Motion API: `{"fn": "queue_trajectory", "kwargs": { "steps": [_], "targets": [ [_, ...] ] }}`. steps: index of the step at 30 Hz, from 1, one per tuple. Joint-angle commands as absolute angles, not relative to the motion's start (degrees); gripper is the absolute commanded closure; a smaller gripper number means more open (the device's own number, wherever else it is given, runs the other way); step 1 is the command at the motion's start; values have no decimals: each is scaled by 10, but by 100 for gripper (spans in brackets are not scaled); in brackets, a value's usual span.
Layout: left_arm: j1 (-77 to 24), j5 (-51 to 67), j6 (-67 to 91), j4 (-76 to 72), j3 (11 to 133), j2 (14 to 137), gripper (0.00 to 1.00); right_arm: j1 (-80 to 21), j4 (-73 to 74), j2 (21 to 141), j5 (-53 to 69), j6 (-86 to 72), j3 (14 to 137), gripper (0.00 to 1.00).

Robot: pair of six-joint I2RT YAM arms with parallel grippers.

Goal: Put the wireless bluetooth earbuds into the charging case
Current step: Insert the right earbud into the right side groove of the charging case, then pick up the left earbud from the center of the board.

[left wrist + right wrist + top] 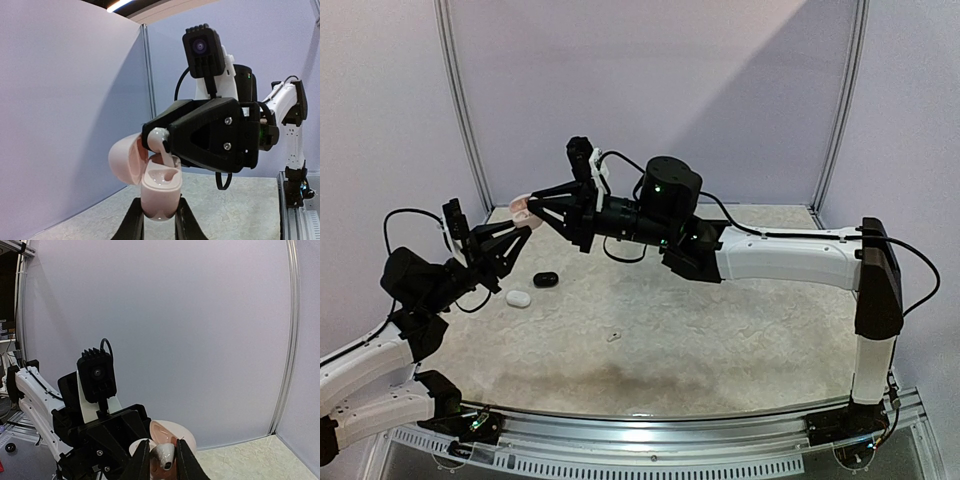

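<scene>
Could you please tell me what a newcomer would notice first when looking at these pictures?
The two arms meet in mid-air over the far left of the table: the left end effector grips an open pink charging case upright, and the right end effector holds a white earbud at its opening. Below them, a black case and a white case lie on it.

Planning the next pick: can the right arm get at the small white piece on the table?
Likely not yet: nothing blocks the piece, but the right hand grips an earbud.
</scene>
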State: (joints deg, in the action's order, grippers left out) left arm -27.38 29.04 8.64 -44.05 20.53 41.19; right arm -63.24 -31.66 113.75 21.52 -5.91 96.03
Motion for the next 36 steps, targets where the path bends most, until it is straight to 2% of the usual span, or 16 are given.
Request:
{"fn": "queue_trajectory", "kwargs": {
  "steps": [1, 6, 21, 29, 36],
  "targets": [
    [-282, 303, 76, -453, 219, 407, 100, -628, -287, 1145, 200, -52, 948, 79],
    [-282, 306, 75, -449, 219, 410, 100, -628, -277, 1142, 193, -43, 952, 76],
    [-282, 300, 83, -429, 216, 412, 100, -628, -234, 1122, 169, -6, 961, 52],
    [-281, 267, 95, -403, 213, 410, 100, -625, -198, 1084, 176, 20, 959, 46],
    [-279, 233, 101, -374, 202, 404, 100, -606, -97, 1020, 172, 4, 977, 42]
  ]
}}
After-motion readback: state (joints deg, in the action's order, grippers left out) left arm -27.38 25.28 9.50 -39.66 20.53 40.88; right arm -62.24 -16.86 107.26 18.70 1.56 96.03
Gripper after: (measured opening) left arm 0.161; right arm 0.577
